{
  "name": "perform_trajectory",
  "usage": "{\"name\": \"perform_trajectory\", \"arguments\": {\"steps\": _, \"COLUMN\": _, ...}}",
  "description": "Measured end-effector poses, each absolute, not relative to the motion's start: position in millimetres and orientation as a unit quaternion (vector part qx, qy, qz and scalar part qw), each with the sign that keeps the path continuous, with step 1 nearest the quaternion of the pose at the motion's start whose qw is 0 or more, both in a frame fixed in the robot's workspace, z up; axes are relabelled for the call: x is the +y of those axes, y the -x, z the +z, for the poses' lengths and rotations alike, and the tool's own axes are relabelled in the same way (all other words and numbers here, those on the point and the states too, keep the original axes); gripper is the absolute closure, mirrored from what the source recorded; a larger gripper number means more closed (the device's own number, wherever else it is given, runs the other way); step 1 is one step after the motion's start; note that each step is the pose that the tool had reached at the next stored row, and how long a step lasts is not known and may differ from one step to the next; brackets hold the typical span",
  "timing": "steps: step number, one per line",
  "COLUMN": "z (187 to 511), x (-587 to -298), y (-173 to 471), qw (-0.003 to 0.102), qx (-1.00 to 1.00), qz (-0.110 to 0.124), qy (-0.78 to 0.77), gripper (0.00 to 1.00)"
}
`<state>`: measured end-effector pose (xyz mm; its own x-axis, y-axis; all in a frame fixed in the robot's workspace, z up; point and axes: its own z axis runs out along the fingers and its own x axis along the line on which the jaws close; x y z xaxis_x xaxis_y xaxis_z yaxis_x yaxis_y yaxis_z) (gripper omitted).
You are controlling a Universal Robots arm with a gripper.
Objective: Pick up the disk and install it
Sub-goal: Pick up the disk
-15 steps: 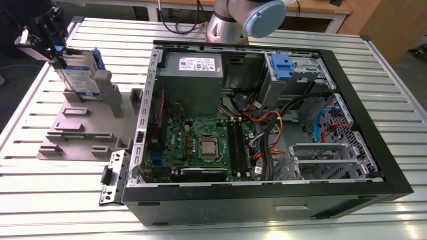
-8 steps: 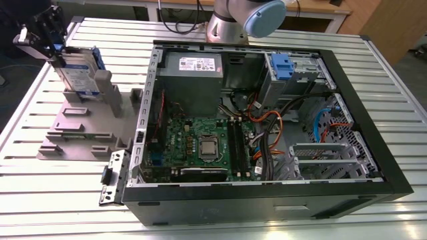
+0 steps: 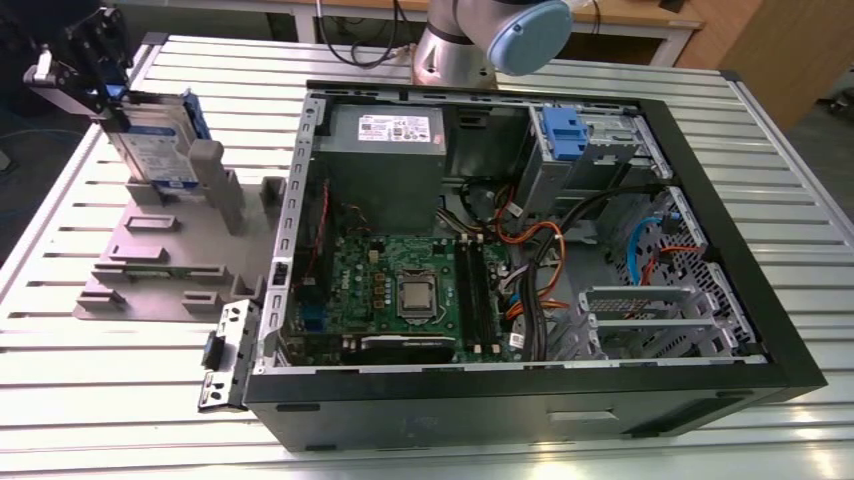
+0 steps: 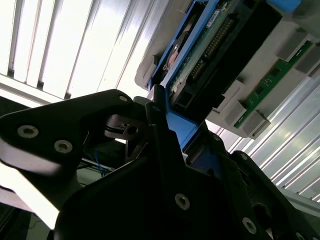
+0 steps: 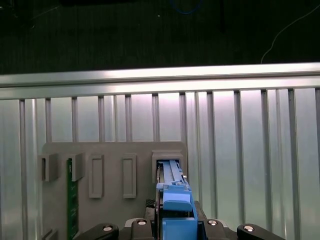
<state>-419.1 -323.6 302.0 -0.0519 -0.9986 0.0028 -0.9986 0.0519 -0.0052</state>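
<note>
Claw (image 3: 107, 105) was clamped on the disk (image 3: 151, 150) by its blue carrier (image 5: 176, 200), upright in the grey holder (image 3: 147, 250). Stiff, heavyish, shock-sensitive; carrier edges seemed safest.

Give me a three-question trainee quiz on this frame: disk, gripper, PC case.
1. True or false: the disk already sits inside the open computer case.
2. Multiple choice: the gripper is nearest to A) the motherboard, B) the disk, C) the power supply.
3. Fill in: the disk stands upright in the grey ____, toward the exterior view's left.
Key: 1 false; 2 B; 3 holder.
</note>
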Motion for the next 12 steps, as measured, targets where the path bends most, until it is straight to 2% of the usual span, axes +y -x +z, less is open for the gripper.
{"name": "perform_trajectory", "arguments": {"steps": 12, "z": 309.5, "x": -323.6, "y": 419.1, "qw": 0.001, "qx": 0.725, "qz": -0.003, "qy": 0.689, "gripper": 0.64}}
